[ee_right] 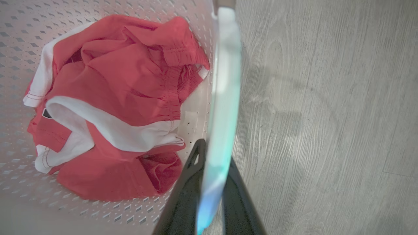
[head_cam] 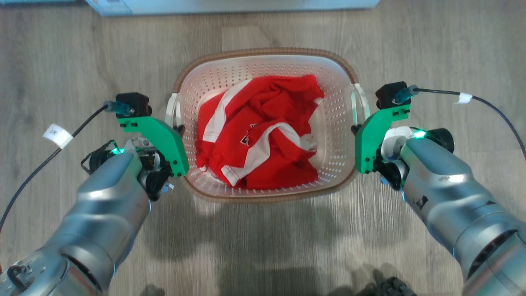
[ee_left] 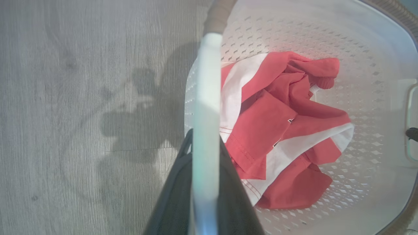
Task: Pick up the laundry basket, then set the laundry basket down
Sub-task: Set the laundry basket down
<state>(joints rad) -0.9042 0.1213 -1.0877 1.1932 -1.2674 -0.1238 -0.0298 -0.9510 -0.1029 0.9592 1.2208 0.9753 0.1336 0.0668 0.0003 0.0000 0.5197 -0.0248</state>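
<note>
The laundry basket, white and perforated with a brown woven rim, sits centred between my arms and appears raised a little off the floor, its shadow spreading below its near edge. A crumpled red and white garment lies inside. My left gripper is shut on the basket's left white handle, one dark finger on either side of it. My right gripper is shut on the right handle in the same way, its fingers straddling the bar. The garment shows beside each handle.
Grey wood-plank floor lies all around. A pale box or furniture edge runs along the far side. Black cables trail from both wrists. Part of my dark base shows at the bottom.
</note>
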